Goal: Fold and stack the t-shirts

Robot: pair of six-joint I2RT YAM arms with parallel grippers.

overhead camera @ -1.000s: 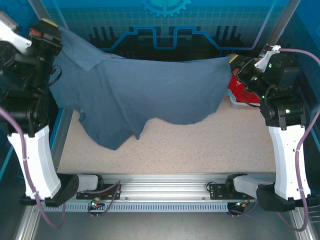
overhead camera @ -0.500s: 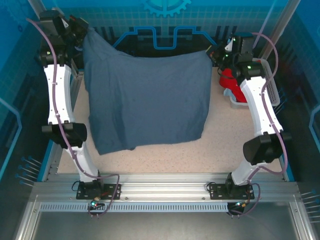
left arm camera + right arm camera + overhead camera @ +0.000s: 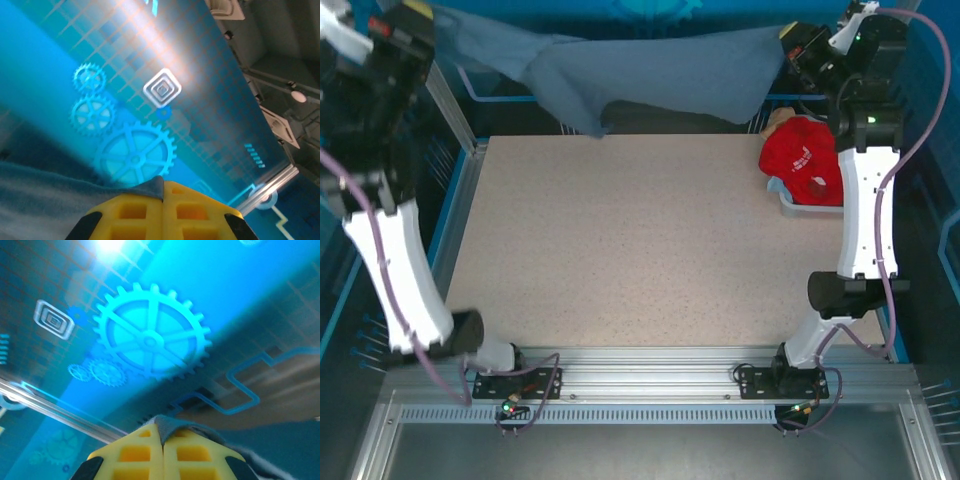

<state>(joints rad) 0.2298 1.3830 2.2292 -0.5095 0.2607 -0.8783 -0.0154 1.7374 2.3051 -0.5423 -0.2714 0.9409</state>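
Left gripper (image 3: 415, 12) and right gripper (image 3: 790, 38) pinch a plain slate-blue cloth t-shirt (image 3: 660, 75), stretched in the air over the far edge of the speckled beige table (image 3: 640, 250), seen from above. Left wrist view: yellow fingers (image 3: 175, 192) pressed together on its edge; right wrist view, the same. Light and limp, it likely handles best by its corners.

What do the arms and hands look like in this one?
The left arm and right arm have white shells, black joints and purple cables. Green lights dot the right one. The left hand and right hand have yellow fingers with square recesses.
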